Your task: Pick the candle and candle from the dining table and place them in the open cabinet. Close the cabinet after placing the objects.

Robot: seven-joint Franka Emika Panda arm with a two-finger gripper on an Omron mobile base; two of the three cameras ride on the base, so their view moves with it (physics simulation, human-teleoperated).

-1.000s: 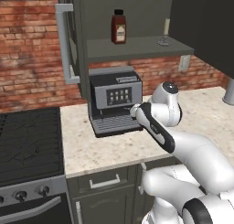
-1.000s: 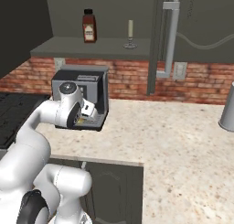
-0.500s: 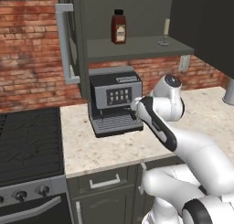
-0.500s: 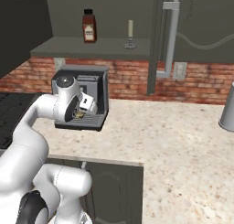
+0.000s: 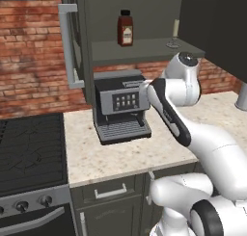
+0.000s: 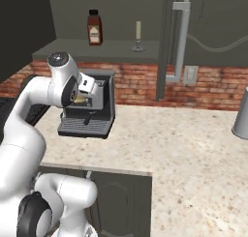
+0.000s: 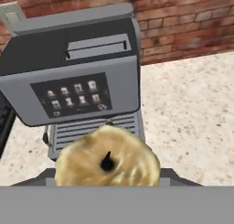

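Note:
My gripper (image 6: pixel 81 98) is shut on the small squat yellowish-tan candle (image 7: pixel 107 160), whose round top and dark wick show low in the hand view. The hand hangs in front of the coffee machine's upper face, below the shelf of the open dark grey cabinet (image 5: pixel 144 49). The slim pale stick candle (image 5: pixel 175 34) (image 6: pixel 138 36) stands upright on its round base on that shelf, towards its right end. The cabinet door (image 5: pixel 70 42) with its long silver handle (image 6: pixel 180 37) stands swung out. The dining table is out of view.
A grey coffee machine (image 5: pixel 120 105) (image 7: pixel 75 88) sits on the speckled counter (image 6: pixel 184 149) under the shelf. A brown sauce bottle (image 5: pixel 125 29) stands on the shelf's left part. A steel cup (image 6: pixel 240 116) is at the counter's right, a stove (image 5: pixel 29 153) to the left.
The arm has lifted the hand with the squat candle, from level with the coffee machine's drip tray up to its screen. The views themselves have not shifted.

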